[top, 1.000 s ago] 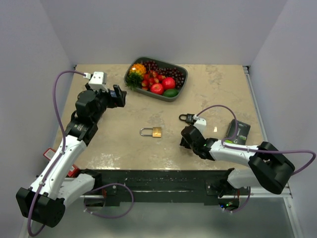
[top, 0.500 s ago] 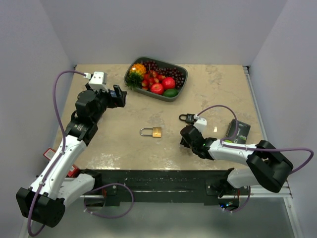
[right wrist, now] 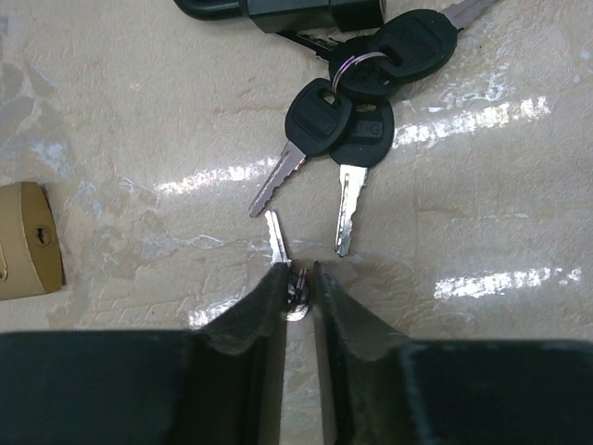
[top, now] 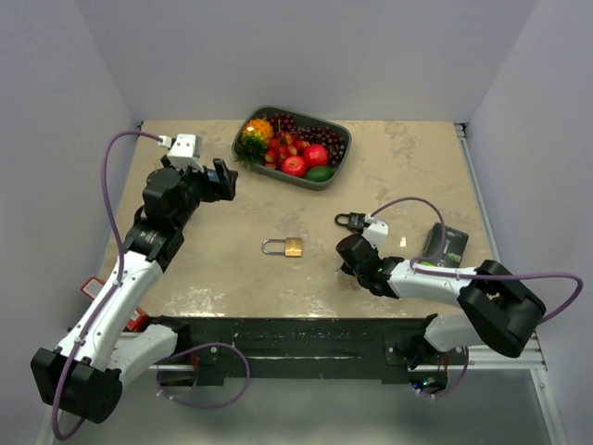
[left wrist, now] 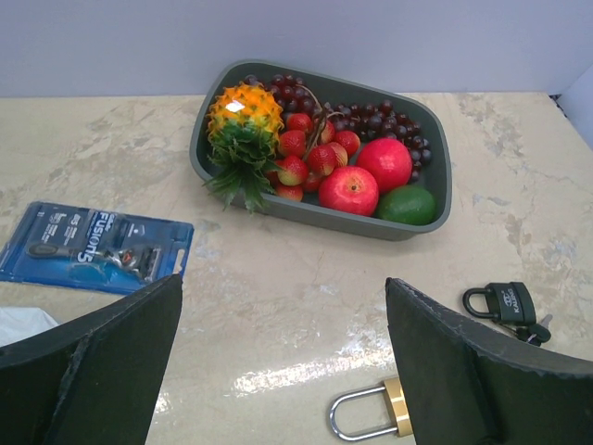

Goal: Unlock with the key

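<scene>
Tabletop (right wrist: 139, 111): key (right wrist: 274, 236) half hidden in right gripper (right wrist: 296, 274)

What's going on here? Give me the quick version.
The right gripper is closed on a small silver key lying on the table, its blade pointing away from the fingers. Just beyond it lies a ring of black-headed keys by a dark padlock. The brass padlock lies untouched mid-table, shackle shut. The left gripper hangs open above the table, holding nothing.

One brass padlock (top: 293, 247), one dark padlock (top: 349, 221) and one fruit tray (left wrist: 306, 213)
</scene>
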`<action>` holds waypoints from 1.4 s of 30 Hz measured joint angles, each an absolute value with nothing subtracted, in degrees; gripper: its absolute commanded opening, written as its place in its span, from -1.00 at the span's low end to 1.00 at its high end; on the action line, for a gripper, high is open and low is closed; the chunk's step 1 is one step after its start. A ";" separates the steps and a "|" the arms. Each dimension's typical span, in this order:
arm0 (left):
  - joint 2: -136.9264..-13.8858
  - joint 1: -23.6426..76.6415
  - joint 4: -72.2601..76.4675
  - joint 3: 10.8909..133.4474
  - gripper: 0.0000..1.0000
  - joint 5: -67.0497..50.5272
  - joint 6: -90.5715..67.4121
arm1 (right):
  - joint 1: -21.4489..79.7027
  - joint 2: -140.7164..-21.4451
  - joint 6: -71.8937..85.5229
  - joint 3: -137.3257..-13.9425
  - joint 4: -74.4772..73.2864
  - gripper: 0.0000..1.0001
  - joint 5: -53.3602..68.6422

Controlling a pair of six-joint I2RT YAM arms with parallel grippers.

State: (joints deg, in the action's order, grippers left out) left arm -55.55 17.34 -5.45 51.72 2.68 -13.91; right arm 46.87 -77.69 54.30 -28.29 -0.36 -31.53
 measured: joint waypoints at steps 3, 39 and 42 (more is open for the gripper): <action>-55.64 17.34 -5.45 51.72 0.89 2.59 -13.91 | 46.87 -77.69 55.00 -28.29 -0.43 -0.94 -31.86; -58.02 17.45 -3.55 51.05 0.87 -7.38 -13.98 | 46.87 -63.99 44.84 -27.90 -1.56 -1.00 -37.30; -58.65 18.11 -1.83 50.22 0.87 -10.41 -13.96 | 46.87 -60.31 42.41 -28.51 -1.83 -1.00 -36.40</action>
